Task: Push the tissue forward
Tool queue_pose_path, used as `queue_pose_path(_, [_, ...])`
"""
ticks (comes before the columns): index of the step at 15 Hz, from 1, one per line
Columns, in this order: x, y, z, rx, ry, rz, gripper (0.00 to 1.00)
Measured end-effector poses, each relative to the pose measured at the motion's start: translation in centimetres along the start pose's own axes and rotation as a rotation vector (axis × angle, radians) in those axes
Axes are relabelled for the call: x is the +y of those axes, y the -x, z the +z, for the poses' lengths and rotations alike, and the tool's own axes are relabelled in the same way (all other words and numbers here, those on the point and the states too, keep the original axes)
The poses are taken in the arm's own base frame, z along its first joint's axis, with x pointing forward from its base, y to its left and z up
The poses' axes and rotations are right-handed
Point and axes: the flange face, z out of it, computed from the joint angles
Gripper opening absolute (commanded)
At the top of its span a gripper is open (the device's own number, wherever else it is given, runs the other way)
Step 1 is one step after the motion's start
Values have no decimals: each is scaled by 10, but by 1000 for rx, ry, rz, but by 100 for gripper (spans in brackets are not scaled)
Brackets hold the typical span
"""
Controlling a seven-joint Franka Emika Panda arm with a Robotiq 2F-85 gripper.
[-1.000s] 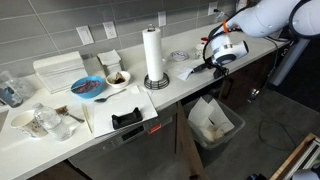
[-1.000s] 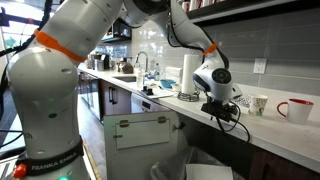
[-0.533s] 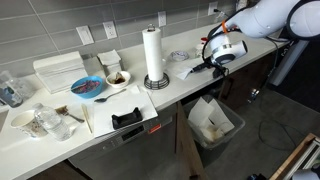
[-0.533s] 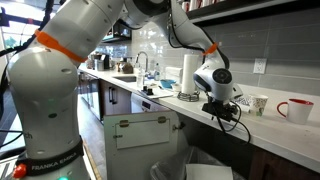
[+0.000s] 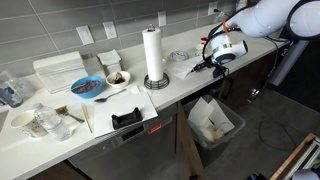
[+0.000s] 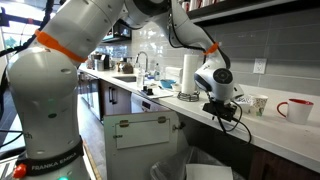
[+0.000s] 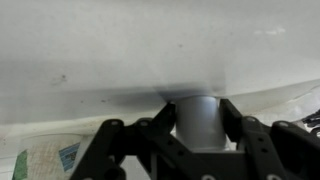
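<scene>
The tissue (image 5: 186, 71) lies flat on the white counter (image 5: 170, 95), right of the tall paper-towel roll. My gripper (image 5: 208, 64) hangs low over the counter just right of the tissue, pointing down at it. In an exterior view the gripper (image 6: 222, 108) sits at the counter's front edge and hides the tissue. In the wrist view the gripper (image 7: 197, 105) is pressed close to a white surface. Its two black fingers (image 7: 232, 118) stand partway in, with a grey patch between them. I cannot tell what that patch is.
A paper-towel roll (image 5: 153, 55) stands left of the gripper, also in an exterior view (image 6: 189, 75). A lined bin (image 5: 212, 122) sits below the counter edge. Bowls (image 5: 88, 87) and napkin stacks are further left. A patterned paper cup and a white mug with a red handle (image 6: 295, 109) stand beyond the gripper.
The arm has barely shifted over the last second, staying low beside the tissue. The tissue lies where it was.
</scene>
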Motion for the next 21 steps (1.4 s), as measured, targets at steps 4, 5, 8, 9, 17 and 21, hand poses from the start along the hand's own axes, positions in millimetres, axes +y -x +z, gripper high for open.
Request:
queue_pose_path(4, [0, -1, 0, 6, 1, 6, 16])
queue_pose_path(5, [0, -1, 0, 6, 0, 6, 12])
queue_pose_path(8, [-1, -1, 1, 6, -1, 6, 12])
queue_pose_path(9, [-1, -1, 1, 6, -1, 6, 12])
queue_pose_path(17, [-10, 4, -6, -16, -6, -4, 12])
queue_pose_path(21, [-28, 13, -27, -86, 41, -56, 12])
